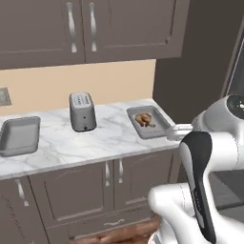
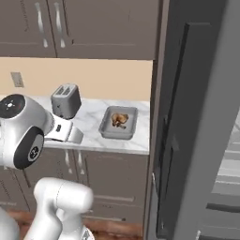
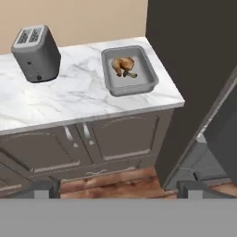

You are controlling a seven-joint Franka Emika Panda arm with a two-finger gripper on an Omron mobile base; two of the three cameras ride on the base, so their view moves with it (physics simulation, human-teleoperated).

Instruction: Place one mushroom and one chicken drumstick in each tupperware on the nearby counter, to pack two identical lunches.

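Tupperware sits at both ends of the long white marble counter (image 1: 95,143): one shallow grey rectangular tray (image 1: 19,136) at the left looks bare from my seat, and its twin (image 3: 129,70) by the right edge holds a small orange-brown chicken drumstick (image 3: 123,66), apparently already packed. Between them stands an upright silver-grey toaster (image 1: 82,111). My gripper (image 3: 118,190) hangs off the counter, fingertips spread fully apart, carrying and touching nothing.

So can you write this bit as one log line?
end effector open, empty | right tupperware: chicken drumstick | left tupperware: empty
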